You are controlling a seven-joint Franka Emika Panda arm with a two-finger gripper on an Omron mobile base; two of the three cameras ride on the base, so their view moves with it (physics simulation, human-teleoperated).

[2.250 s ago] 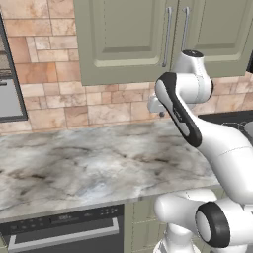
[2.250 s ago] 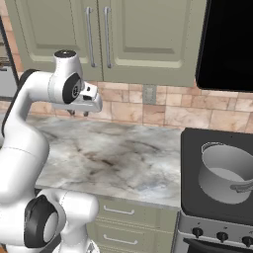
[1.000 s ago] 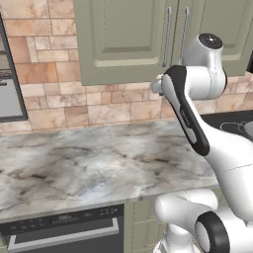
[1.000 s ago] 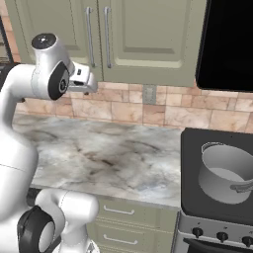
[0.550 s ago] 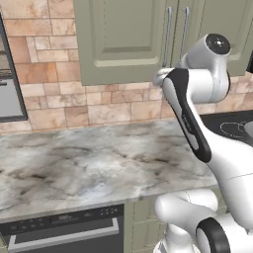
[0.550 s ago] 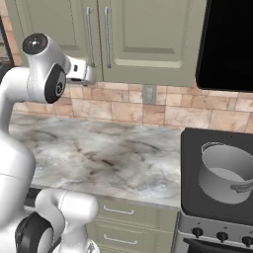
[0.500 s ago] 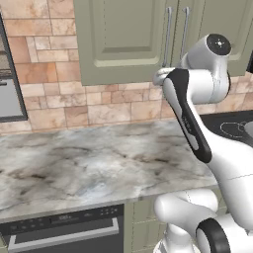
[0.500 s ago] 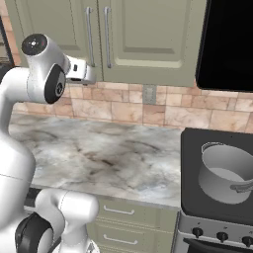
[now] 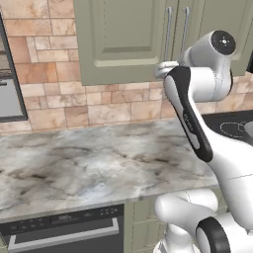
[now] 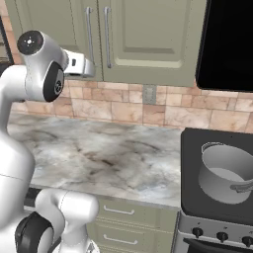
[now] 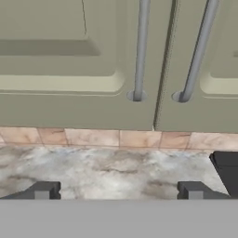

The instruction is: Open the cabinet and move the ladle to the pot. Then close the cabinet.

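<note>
The sage-green cabinet (image 9: 123, 39) (image 10: 148, 34) (image 11: 69, 60) hangs above the counter with both doors shut. Its two vertical silver bar handles (image 11: 141, 46) (image 11: 200, 51) meet at the middle seam. My gripper (image 9: 160, 69) (image 10: 89, 69) (image 11: 118, 190) is open, raised to the cabinet's bottom edge just below the left handle (image 10: 89, 32), touching nothing. In the hand view its fingertips (image 11: 44, 190) stand wide apart with only counter between them. The grey steel pot (image 10: 225, 173) sits on the stove at the right, empty. The ladle is hidden.
A marble counter (image 9: 89, 168) (image 10: 108, 158) runs under the cabinet, backed by a brick-tile wall with an outlet (image 10: 148, 94). The black stove (image 10: 217, 197) is at the right with a dark microwave (image 10: 227, 44) above it. An oven front (image 9: 64, 230) lies below the counter.
The arm has lifted the hand from mid-wall height up to the cabinet's lower edge, closer to the door handles. The gripper stays open; doors and pot are unchanged.
</note>
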